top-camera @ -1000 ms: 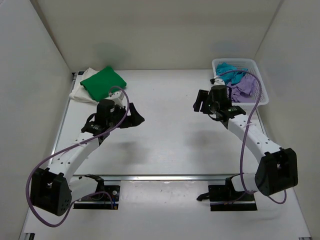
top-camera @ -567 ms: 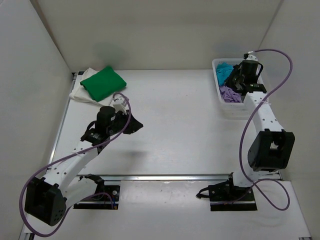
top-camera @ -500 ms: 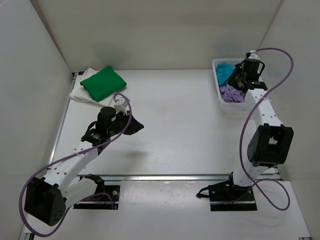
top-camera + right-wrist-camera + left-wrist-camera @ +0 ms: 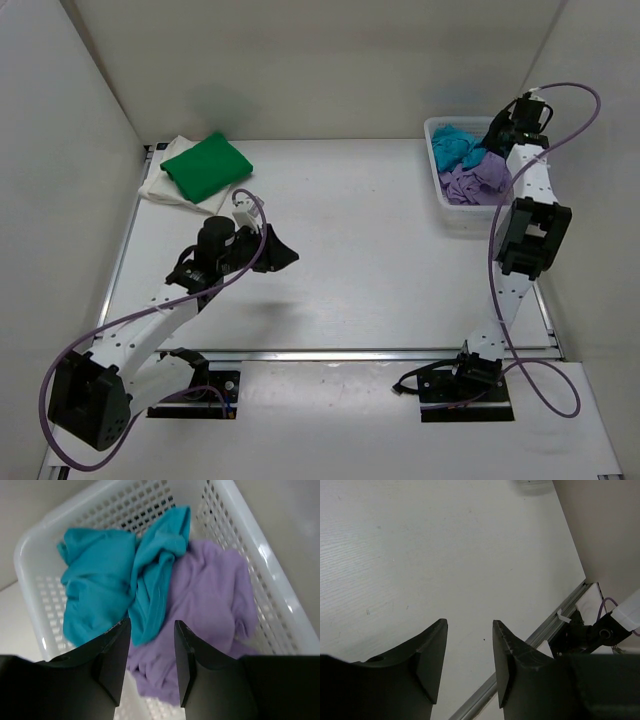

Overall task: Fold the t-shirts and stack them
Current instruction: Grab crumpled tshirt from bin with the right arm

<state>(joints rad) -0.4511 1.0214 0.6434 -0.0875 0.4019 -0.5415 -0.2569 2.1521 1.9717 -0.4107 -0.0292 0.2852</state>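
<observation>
**Operator:** Where are the t-shirts lying right now?

**Observer:** Two are sitting crumpled inside the white mesh basket [image 4: 270, 570]. The teal t-shirt [image 4: 100, 585] is bunching against one end of it. The lilac t-shirt [image 4: 210, 600] is filling the other end, touching the teal one, with a strip of teal draping over its edge. The other two are lying well apart from the basket, across the table [image 4: 350, 230] from it. There the green t-shirt [image 4: 205, 165] is resting folded on top of the cream-white t-shirt [image 4: 160, 185].

**Operator:** And what are my grippers doing?

**Observer:** Your right gripper [image 4: 150, 630] is hovering directly above the basket, looking down onto the seam where teal and lilac are meeting. Its fingers are standing moderately apart and are gripping nothing. Your left gripper [image 4: 469, 630] is hanging well away from the basket, over bare tabletop on the green shirt's side. Its fingers are parted about as widely, and only table surface is showing between them.

**Operator:** Any writing or labels?

**Observer:** You are getting none that I can read from these views.
</observation>
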